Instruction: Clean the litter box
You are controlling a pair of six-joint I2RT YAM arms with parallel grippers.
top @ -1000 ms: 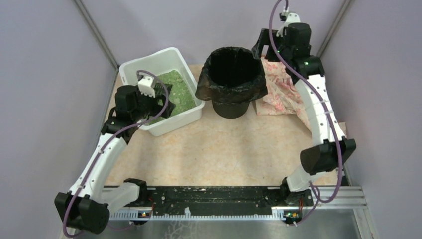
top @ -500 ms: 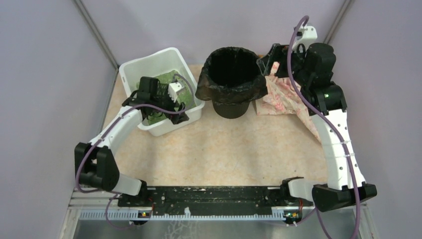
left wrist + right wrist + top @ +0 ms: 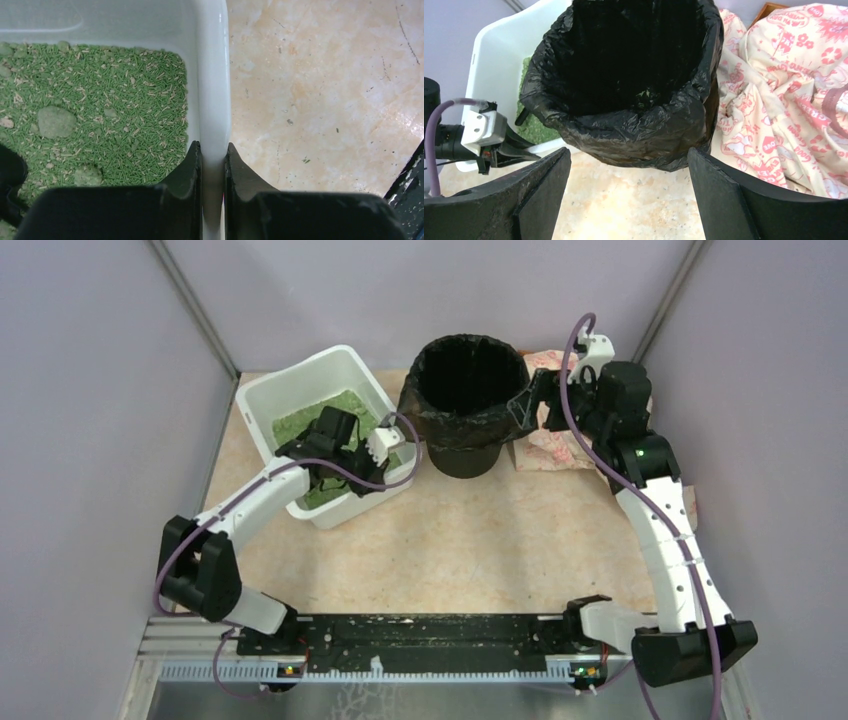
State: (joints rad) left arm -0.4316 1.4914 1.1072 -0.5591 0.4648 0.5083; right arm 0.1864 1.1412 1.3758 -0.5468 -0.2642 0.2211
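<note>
The litter box [image 3: 300, 375] is a white tub of green litter [image 3: 100, 100] at the back left, with pale clumps [image 3: 56, 121] in the litter. My left gripper [image 3: 362, 472] is shut on its near right wall [image 3: 212, 75]. One finger is inside over the litter and the other outside over the table, with the jaws [image 3: 213, 146] pressed against the plastic. My right gripper [image 3: 530, 400] hangs open beside the right rim of the black-bagged bin [image 3: 468, 390]. In the right wrist view its fingers [image 3: 629, 155] stand wide apart in front of the bin [image 3: 634, 75], holding nothing.
A pink-patterned cloth [image 3: 560, 445] lies bunched at the back right, just behind my right gripper. The bin stands close against the litter box's right corner. Grey walls close in the left, right and back sides. The beige table [image 3: 450, 540] stretches toward the arm bases.
My left gripper crossed the litter box to its right wall and shut on it; the box turned slightly. My right gripper came toward the front, beside the bin's rim.
</note>
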